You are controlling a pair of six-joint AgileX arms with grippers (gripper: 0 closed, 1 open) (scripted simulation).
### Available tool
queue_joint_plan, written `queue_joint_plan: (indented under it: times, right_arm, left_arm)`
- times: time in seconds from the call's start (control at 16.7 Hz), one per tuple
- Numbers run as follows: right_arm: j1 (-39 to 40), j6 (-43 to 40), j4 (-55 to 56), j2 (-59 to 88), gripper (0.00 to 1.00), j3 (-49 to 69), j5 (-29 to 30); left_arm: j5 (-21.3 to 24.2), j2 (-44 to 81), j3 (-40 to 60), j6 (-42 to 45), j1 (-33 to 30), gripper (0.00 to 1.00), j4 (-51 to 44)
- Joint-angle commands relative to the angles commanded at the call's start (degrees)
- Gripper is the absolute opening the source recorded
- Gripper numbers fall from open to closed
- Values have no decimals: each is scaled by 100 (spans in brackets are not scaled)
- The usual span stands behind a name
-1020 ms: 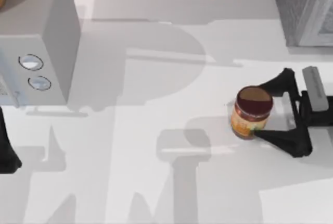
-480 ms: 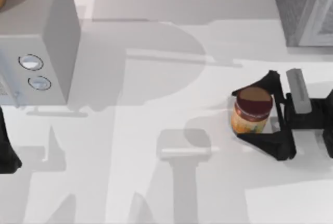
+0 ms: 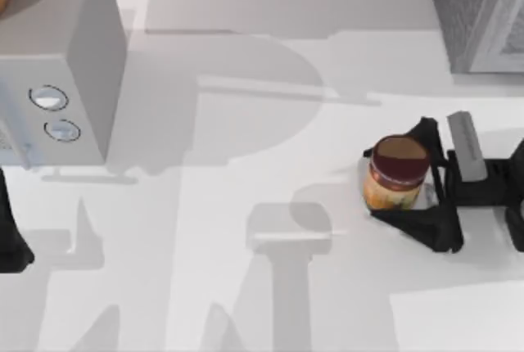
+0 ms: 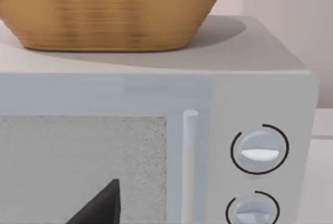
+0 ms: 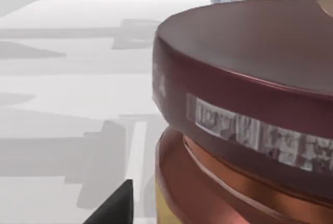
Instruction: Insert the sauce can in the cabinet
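The sauce can (image 3: 397, 173) stands upright on the white table (image 3: 246, 205) at the right, with a maroon lid and an orange-yellow label. My right gripper (image 3: 370, 182) reaches in from the right edge, its two black fingers pressed against the can's far and near sides. The right wrist view has the can (image 5: 244, 104) very close, with one dark fingertip (image 5: 112, 206) beside it. The cabinet (image 3: 475, 8), a dark speckled grey box with a paler front frame, stands at the back right corner, apart from the can. My left arm (image 3: 8, 237) is parked at the left edge.
A smooth light-grey box with two round dials (image 3: 57, 57) stands at the back left, and a wicker basket (image 4: 109, 10) rests on top of it. Open table lies between this box and the can.
My right gripper slid left around the can and its fingers drew in from wide apart to against the can's sides. The can has stayed in place.
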Motion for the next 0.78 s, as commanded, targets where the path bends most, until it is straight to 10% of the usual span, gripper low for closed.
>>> queue_joint_plan:
  times: [0.6, 0.78]
  right_arm:
    - [0, 0, 0, 0, 2, 0, 0]
    - [0, 0, 0, 0, 0, 0, 0]
  left_arm:
    - [0, 0, 0, 0, 0, 100, 0]
    - [0, 0, 0, 0, 0, 100, 0]
